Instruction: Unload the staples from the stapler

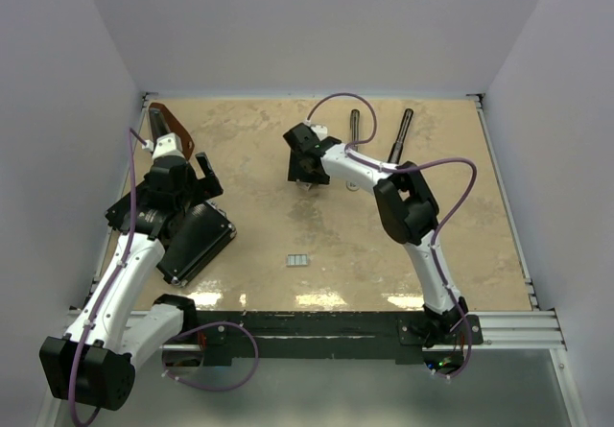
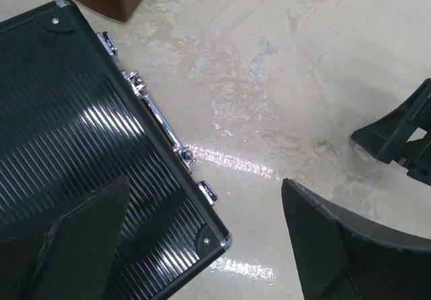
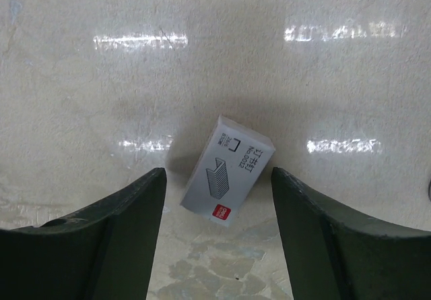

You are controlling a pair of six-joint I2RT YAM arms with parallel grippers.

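Grey staples [image 1: 299, 260] lie loose near the desk [image 1: 480, 235] centre and the stapler [image 1: 401, 137] lies in two pieces at 12 o'clock, so unloading looks largely done; right pincer [image 3: 217, 177] open astride a skewed white staple box [image 3: 229, 172], not touching, next probably an even close on its sides; left pincer [image 2: 205, 182] open at 9 o'clock.

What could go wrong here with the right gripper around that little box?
1. The box lies skewed between the fingers of the right gripper, not square to them. Closing may twist it or pop it out.
2. The staples lie loose in the open. A passing arm might scatter them.
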